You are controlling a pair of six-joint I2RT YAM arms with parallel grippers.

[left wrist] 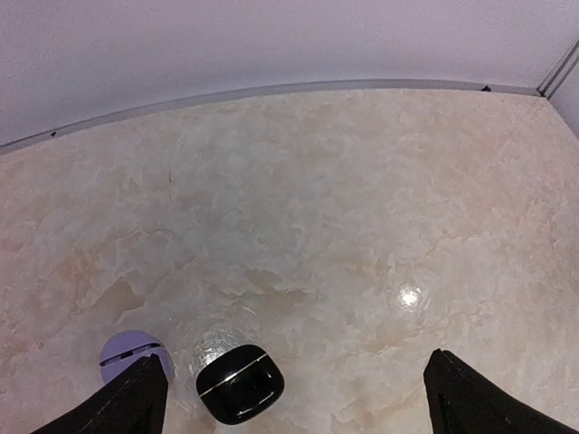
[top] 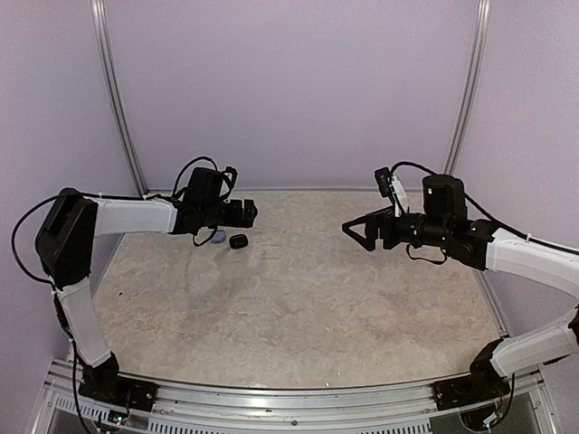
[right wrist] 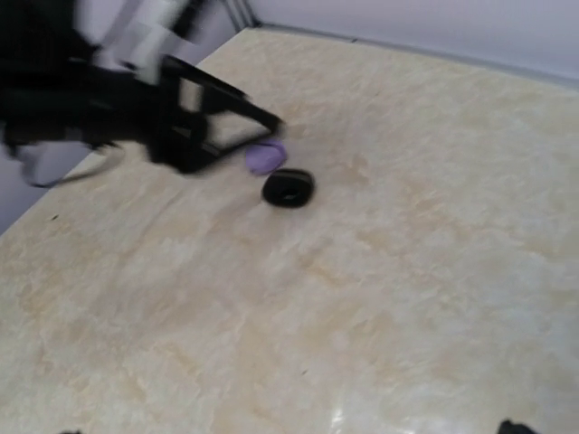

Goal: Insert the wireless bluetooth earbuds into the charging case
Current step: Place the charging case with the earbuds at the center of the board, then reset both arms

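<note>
Two pebble-like charging cases lie at the table's far left: a black one point(top: 239, 241) and a lilac one point(top: 217, 240) beside it. Both show in the left wrist view, black point(left wrist: 240, 383) with a seam line across it, lilac point(left wrist: 131, 354), and in the right wrist view, black point(right wrist: 288, 187), lilac point(right wrist: 265, 156). No earbuds show in any view. My left gripper point(top: 246, 213) hovers just above and behind the cases, open wide and empty point(left wrist: 298, 411). My right gripper point(top: 357, 233) is open and empty, held above the table's right half, facing the cases.
The marbled beige table point(top: 298, 298) is walled by pale lilac panels at the back and sides. In the right wrist view my left arm's gripper point(right wrist: 222, 117) appears blurred just behind the lilac case.
</note>
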